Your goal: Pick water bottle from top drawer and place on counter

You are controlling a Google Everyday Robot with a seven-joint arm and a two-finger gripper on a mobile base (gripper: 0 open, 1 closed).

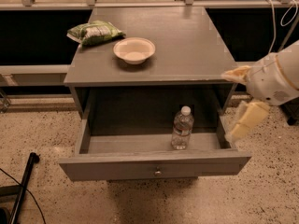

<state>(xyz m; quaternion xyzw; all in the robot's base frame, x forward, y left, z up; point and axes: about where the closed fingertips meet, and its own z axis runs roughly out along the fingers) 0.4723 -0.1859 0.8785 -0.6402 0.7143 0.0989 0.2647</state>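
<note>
The water bottle (181,128) stands upright in the open top drawer (154,166), right of centre, clear with a white cap. The drawer is pulled out from the grey cabinet, its small knob at the front centre. The counter (187,45) is the cabinet's flat grey top. My gripper (239,101) is at the right, beside the cabinet's right front corner and above the drawer's right end. Its two pale yellow fingers (247,120) are spread apart, empty, about a hand's width right of the bottle.
A white bowl (134,50) and a green snack bag (95,32) lie on the left part of the counter. A black pole (23,181) and cable lie on the speckled floor at the lower left. A railing runs behind the cabinet.
</note>
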